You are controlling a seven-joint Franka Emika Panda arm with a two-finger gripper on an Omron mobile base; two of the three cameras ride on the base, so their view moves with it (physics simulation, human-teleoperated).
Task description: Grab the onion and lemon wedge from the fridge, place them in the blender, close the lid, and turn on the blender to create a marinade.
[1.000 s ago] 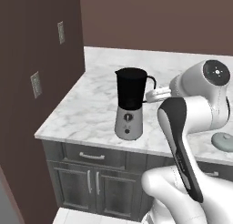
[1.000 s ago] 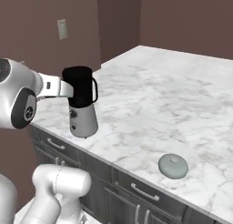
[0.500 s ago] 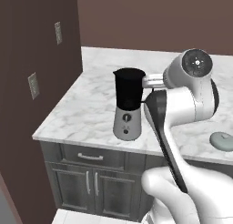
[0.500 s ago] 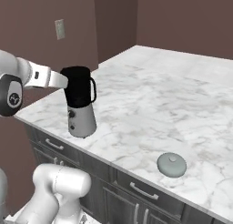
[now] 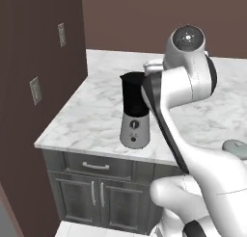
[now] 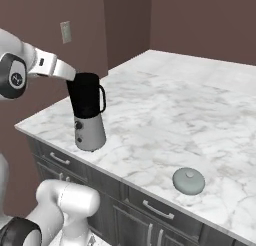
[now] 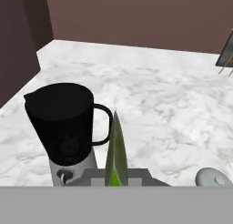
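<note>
The blender [image 5: 134,111] [image 6: 87,110] [image 7: 63,123] stands near the counter's front left corner, its dark jar lidless and its handle toward the counter's middle. In the hand view, my gripper [image 7: 114,181] is shut on the lemon wedge [image 7: 114,145], a thin yellow-green slice standing up just right of the jar's handle, above and in front of the blender. The pale grey lid [image 5: 236,147] [image 6: 188,181] [image 7: 214,177] lies flat on the counter far to the right. The jar's inside is too dark to read. The onion and the fridge are out of view.
The marble counter [image 6: 175,105] stretches back to a brown wall; a tall dark brown panel with outlets [image 5: 36,89] borders its left end. Grey cabinet drawers and doors [image 5: 96,192] sit below. A dark object [image 7: 227,50] shows at the hand view's right edge.
The arm's upper joints have swung up and leftward over the counter, bringing the hand higher beside the blender jar. Blender and lid have not moved.
</note>
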